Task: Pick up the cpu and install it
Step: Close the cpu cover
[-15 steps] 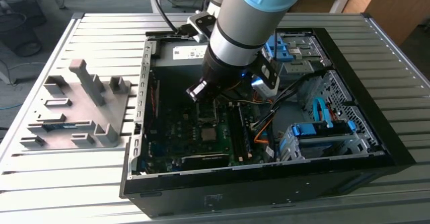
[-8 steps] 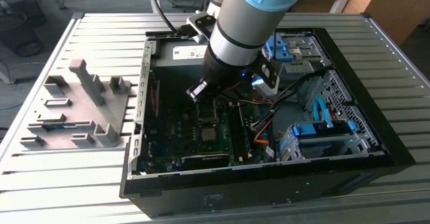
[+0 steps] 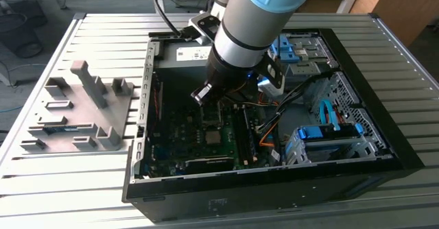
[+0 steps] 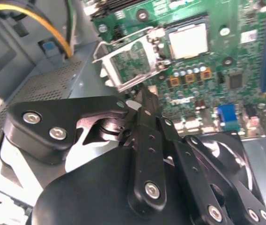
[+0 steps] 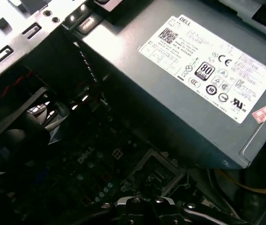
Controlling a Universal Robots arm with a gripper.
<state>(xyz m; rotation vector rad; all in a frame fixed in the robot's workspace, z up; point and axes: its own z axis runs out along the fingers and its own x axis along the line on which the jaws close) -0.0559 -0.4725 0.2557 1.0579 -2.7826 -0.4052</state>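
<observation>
Just beyond the end effector (image 4: 143,95), cpu (image 4: 188,41) on motherboard (image 4: 257,61); gripper shut, holding nothing.

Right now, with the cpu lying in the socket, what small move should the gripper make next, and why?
Probably nudge the raised load plate down toward the cpu. In the second wrist view the cpu already sits in its socket, the plate stands open beside it, and the gripper is close to the plate's edge, holding nothing.
</observation>
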